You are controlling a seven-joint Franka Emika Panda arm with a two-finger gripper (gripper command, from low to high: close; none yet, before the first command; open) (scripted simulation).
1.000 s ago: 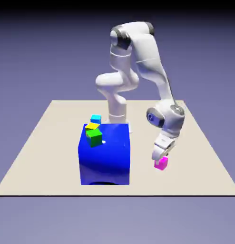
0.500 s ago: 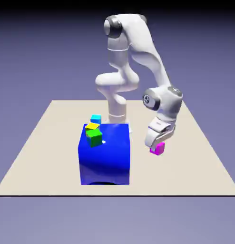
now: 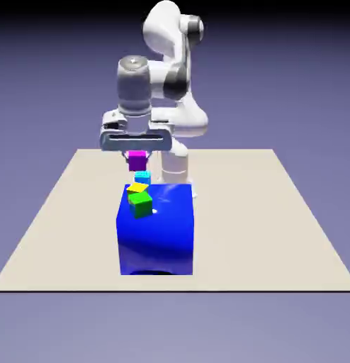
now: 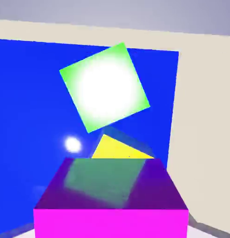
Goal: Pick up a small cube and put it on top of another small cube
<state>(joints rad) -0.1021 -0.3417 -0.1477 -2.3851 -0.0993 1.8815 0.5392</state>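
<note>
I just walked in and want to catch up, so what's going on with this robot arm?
The white arm has its claw closed on the magenta cube, holding it up in the air. In the exterior view, it hangs just above the cyan cube, and the two look apart. The green cube and a yellow piece show at the big blue block. The magenta cube isn't stacked yet.
</note>
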